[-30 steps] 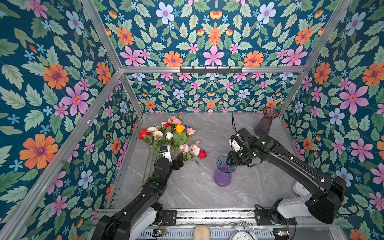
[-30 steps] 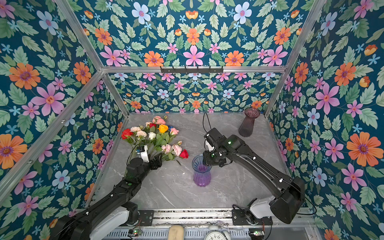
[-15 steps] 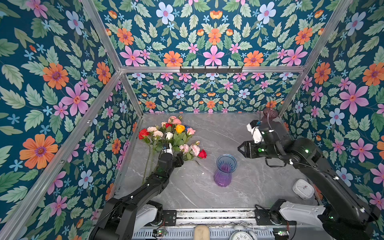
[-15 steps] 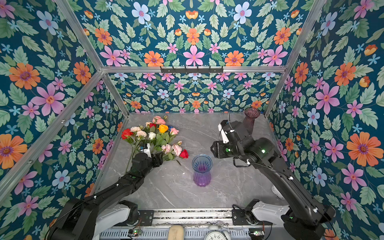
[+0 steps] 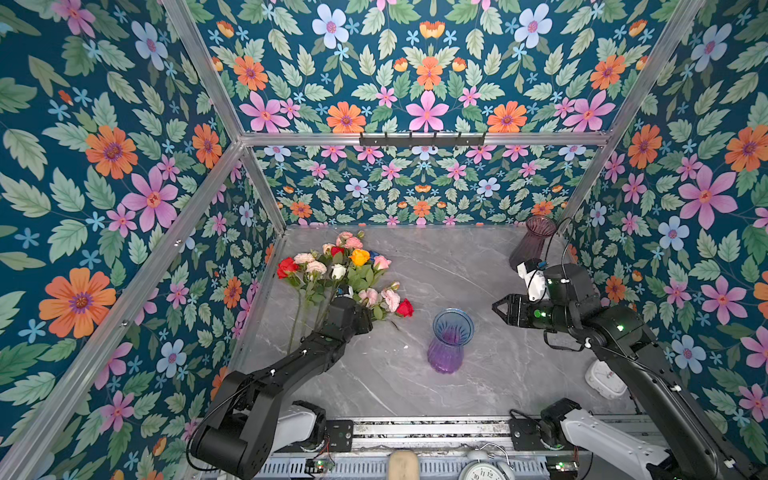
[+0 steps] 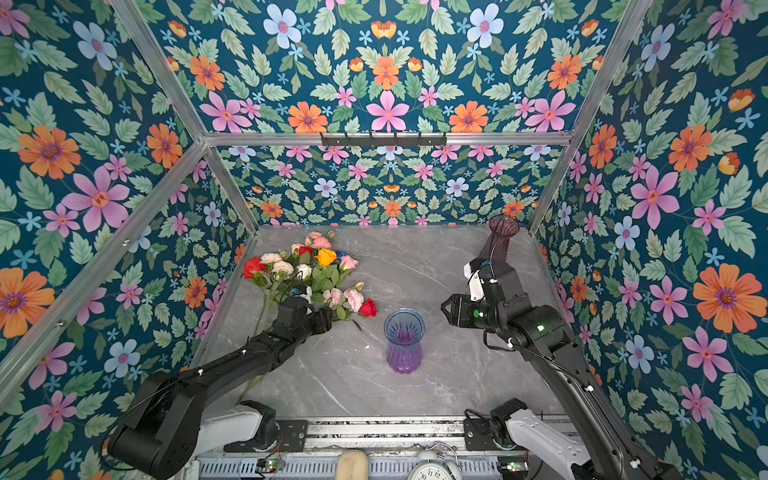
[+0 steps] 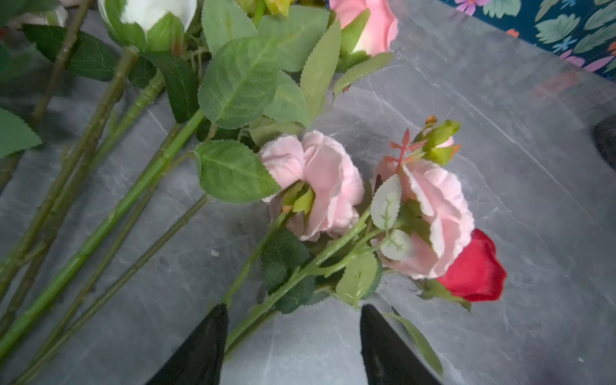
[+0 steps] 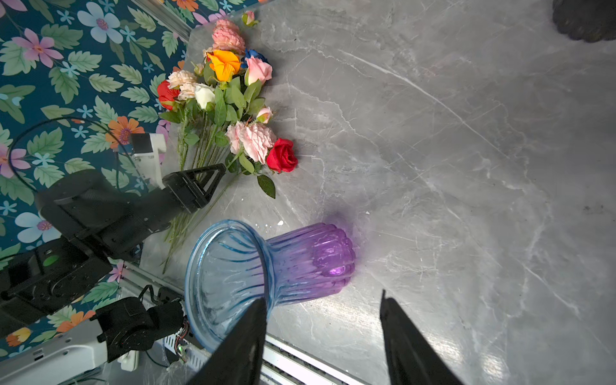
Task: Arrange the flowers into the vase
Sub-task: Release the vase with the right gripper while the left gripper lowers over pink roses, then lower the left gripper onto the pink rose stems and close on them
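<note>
Looking back over the last second, we see two shifts. Our right gripper [image 8: 322,296], which was at the rim of the vase [image 5: 448,345], now hangs off to the right of it, well apart, its fingers spread with nothing between them. Our left gripper [image 7: 293,308] has pushed into the near edge of the flowers [image 5: 336,270] and narrowed its jaws. In the left wrist view its two dark fingertips [image 7: 213,333] stand either side of the thin stems that carry the pink blooms [image 7: 320,186] and the red rose [image 7: 473,266]. They are clearly apart and not pressing, so we judge the pinch not yet made. We read this as the vase being placed and let go, upright and empty near the middle of the table, with the first pick just beginning. No stem is in it yet, so nearly all of the task lies ahead. The flowers lie as one loose bunch on the left of the table, heads toward the back wall and stems toward us. Several stems cross, so we expect a lifted one could drag its neighbours. The tabletop [image 5: 457,270] is grey veined marble, smooth and bare between bunch and vase. A darker vase [image 5: 533,243] stands in the back right corner. Flowered wallpaper [image 5: 124,166] on an aluminium frame [image 5: 291,139] closes the cell on three sides.
</note>
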Robot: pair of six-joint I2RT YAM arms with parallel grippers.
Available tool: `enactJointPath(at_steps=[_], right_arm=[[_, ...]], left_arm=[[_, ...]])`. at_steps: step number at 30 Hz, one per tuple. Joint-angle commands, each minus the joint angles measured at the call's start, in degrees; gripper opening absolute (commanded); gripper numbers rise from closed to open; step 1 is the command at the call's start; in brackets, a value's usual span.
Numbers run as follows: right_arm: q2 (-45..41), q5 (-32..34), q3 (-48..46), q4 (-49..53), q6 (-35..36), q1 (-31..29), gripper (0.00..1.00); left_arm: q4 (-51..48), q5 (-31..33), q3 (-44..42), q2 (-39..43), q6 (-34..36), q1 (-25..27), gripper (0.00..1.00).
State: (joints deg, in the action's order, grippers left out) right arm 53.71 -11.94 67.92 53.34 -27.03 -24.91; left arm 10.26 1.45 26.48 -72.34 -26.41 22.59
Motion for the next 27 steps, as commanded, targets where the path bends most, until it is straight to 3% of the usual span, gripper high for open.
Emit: enactJointPath(at_steps=[1, 9, 17, 27], right_arm=[[-0.52, -1.93, -0.98, -3.89, -0.81, -0.01, 0.57], [-1.76, -2.54, -2.6, -4.21, -1.1, -0.09, 0.57], [-2.73, -2.82, -4.46, -5.13, -1.6, -0.09, 0.57], [-3.26, -3.0, -6.12, -6.11, -2.07, -0.08, 0.57]], left_arm=[[-2.86, -0.18, 1.88, -2.66, 1.57, -0.03, 0.61], [-6.97, 0.59, 7.53, -8.55, 4.66, 0.21, 0.48], [-7.28, -0.34, 11.39, -13.46, 6.95, 0.8, 0.2], [-6.15, -5.38, 26.51, -25.66, 8.28, 0.94, 0.18]])
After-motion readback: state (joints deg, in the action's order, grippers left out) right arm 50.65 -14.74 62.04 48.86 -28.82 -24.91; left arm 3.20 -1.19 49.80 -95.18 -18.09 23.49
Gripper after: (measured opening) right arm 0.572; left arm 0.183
